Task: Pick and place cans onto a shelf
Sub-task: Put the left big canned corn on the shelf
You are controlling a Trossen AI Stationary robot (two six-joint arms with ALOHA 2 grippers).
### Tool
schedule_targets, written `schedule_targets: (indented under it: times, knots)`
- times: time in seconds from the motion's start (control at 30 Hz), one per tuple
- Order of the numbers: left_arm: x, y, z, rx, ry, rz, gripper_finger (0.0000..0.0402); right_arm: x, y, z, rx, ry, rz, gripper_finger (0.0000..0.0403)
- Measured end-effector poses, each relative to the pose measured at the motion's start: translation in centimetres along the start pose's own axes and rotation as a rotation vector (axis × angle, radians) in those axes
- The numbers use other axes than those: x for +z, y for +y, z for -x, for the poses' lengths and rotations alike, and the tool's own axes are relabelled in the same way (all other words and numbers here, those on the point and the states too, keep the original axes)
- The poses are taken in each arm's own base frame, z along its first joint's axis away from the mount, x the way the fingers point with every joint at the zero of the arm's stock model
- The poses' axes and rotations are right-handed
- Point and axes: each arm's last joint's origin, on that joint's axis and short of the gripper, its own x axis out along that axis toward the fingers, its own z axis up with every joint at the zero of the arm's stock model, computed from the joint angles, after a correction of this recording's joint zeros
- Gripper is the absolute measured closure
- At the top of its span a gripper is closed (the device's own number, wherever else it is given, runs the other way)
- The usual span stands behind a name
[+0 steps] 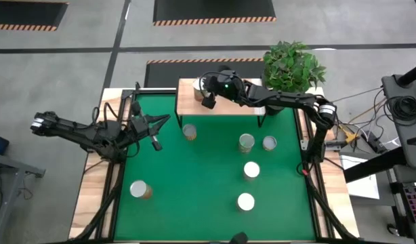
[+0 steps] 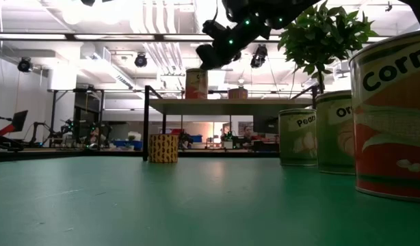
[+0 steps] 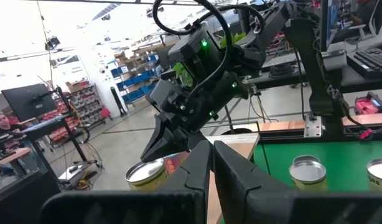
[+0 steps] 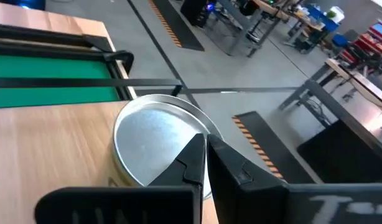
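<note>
The light-wood shelf [image 1: 228,105] stands at the green table's far edge. One can with a silvery top [image 4: 147,134] stands on its far left corner; it also shows in the high view [image 1: 197,85] and the low view [image 2: 196,83]. My right gripper [image 4: 204,142] is shut and hovers right over this can's top, reaching in from the table's right [image 1: 208,93]. My left gripper [image 3: 211,163] is shut and empty above the table's left part [image 1: 157,125], pointing toward the shelf. Several cans stand on the table, such as one near the shelf [image 1: 188,131]. My right gripper's shut fingers [image 4: 191,155] point mostly sideways over the can's silvery top, near its rim [image 4: 178,121]. I cannot tell whether they touch it. The can stands upright on the shelf board.
More cans stand at centre right [image 1: 246,141] [image 1: 269,143] [image 1: 251,169] [image 1: 245,201] and near left [image 1: 139,189]. A potted plant [image 1: 293,66] stands beside the shelf's right end. Cables lie beyond the table's right edge [image 1: 360,135].
</note>
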Motion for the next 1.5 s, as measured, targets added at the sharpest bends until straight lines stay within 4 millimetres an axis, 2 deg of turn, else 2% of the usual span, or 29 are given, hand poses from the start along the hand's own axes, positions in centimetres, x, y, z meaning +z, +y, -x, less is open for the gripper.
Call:
schedule_targets:
  times: [0.1,0.2,0.3,0.47,0.6,0.73,0.83,0.93,1.07,1.2,1.5]
  knots:
    - [0.0,0.0,0.0,-0.001,0.003,-0.003,0.0397,0.7,-0.3,0.6,0.011,-0.006,-0.031,0.0394]
    - [-0.3,-0.2,-0.1,-0.009,0.024,-0.017,0.0397,2.2,-0.4,1.8,0.073,0.007,-0.07,0.0394]
    - [-0.6,-0.5,-0.3,-0.015,0.041,-0.015,0.0399,4.0,0.1,4.2,0.158,0.031,-0.069,0.0394]
    - [-0.2,-1.0,-1.6,-0.006,0.097,-0.024,0.0401,6.1,1.6,9.7,0.262,0.033,-0.041,0.0394]
    - [0.3,-1.1,-4.3,-0.009,0.263,-0.104,0.0401,5.8,3.3,13.9,0.344,0.013,-0.028,0.0394]
    - [0.2,-0.3,-8.8,-0.105,0.462,-0.158,0.0401,4.9,4.6,17.3,0.417,-0.017,0.004,0.0394]
    - [-0.3,1.1,-12.4,-0.164,0.575,-0.147,0.0401,4.1,5.1,19.1,0.453,-0.033,0.018,0.0394]
    - [-1.5,2.6,-15.6,-0.144,0.677,-0.134,0.0401,3.0,5.5,20.2,0.478,-0.032,0.033,0.0394]
    - [-3.3,4.2,-18.5,-0.092,0.767,-0.132,0.0401,1.9,5.7,21.1,0.495,-0.032,0.043,0.0394]
    - [-4.6,5.1,-20.3,-0.062,0.813,-0.127,0.0402,1.2,5.5,21.4,0.495,-0.027,0.046,0.0394]
    - [-5.6,6.5,-23.3,-0.024,0.837,-0.142,0.0402,0.6,5.7,21.4,0.498,-0.019,0.079,0.0394]
